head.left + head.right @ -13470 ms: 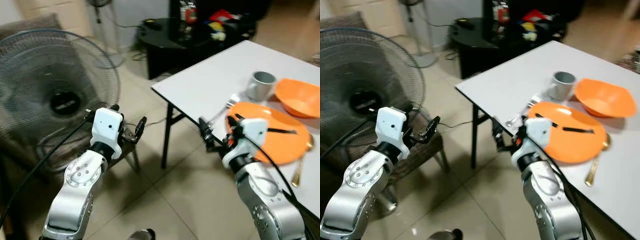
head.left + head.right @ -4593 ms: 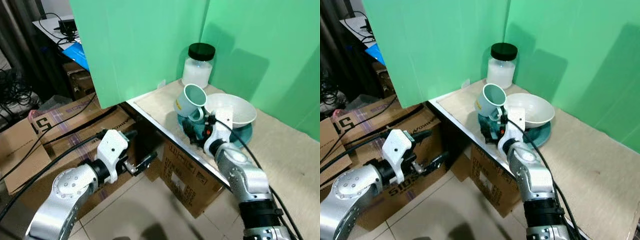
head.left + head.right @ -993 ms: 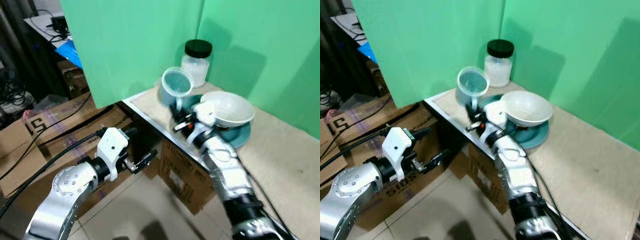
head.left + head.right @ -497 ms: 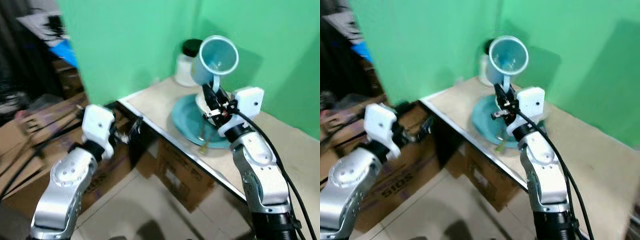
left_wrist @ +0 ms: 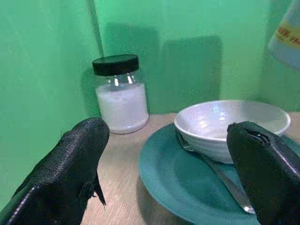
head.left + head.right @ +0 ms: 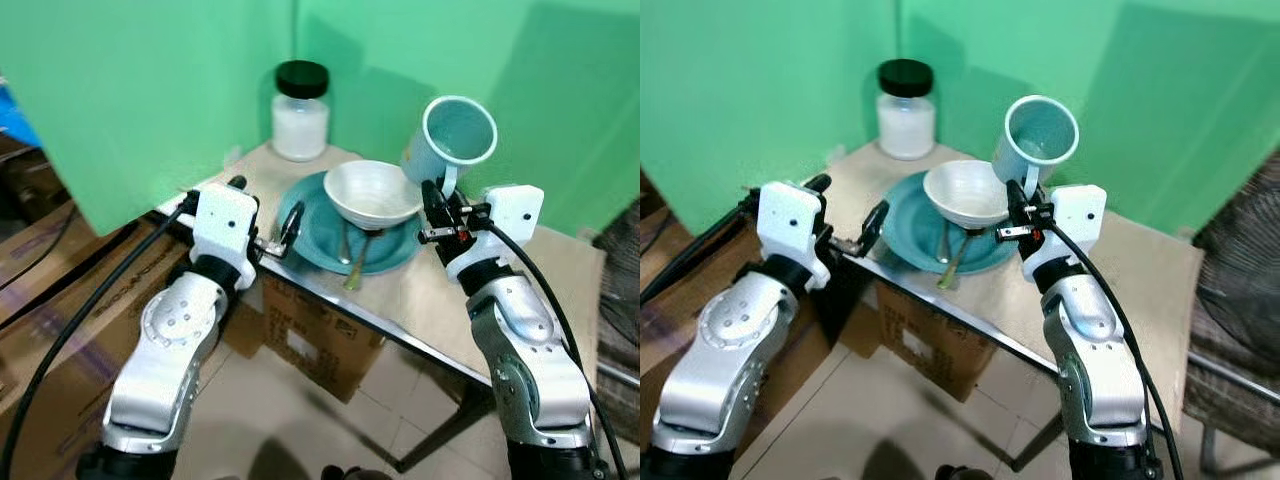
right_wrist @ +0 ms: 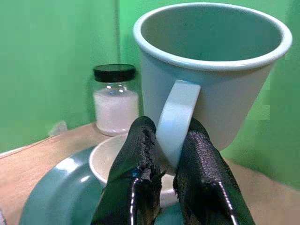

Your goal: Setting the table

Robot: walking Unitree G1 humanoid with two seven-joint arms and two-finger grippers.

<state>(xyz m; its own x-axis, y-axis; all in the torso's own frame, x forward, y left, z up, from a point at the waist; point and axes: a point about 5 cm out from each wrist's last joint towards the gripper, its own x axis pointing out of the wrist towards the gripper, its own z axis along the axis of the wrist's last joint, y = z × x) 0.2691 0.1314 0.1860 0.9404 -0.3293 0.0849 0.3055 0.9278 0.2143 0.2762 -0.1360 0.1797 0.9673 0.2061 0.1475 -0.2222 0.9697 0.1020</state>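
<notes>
My right gripper [image 6: 437,201] is shut on the handle of a pale blue mug [image 6: 455,141], held tilted in the air above the table's right side; the right wrist view shows its fingers [image 7: 140,173] pinching the mug handle [image 7: 172,123]. A white bowl [image 6: 371,194] rests on a teal plate [image 6: 312,235] with a spoon [image 6: 355,268] lying on the plate. My left gripper [image 6: 262,214] stands open at the table's near left edge, next to the plate; its wrist view looks at the bowl [image 5: 232,124] and plate [image 5: 187,177].
A glass jar [image 6: 300,111] with a black lid stands at the back of the small beige table [image 6: 450,300], against green screens. A cardboard box [image 6: 315,338] sits under the table. A fan grille [image 6: 1235,280] shows at the far right.
The camera has swung round, so the table now sits centred. My right gripper still holds the mug, now right of the bowl. My left gripper has risen to the table's edge.
</notes>
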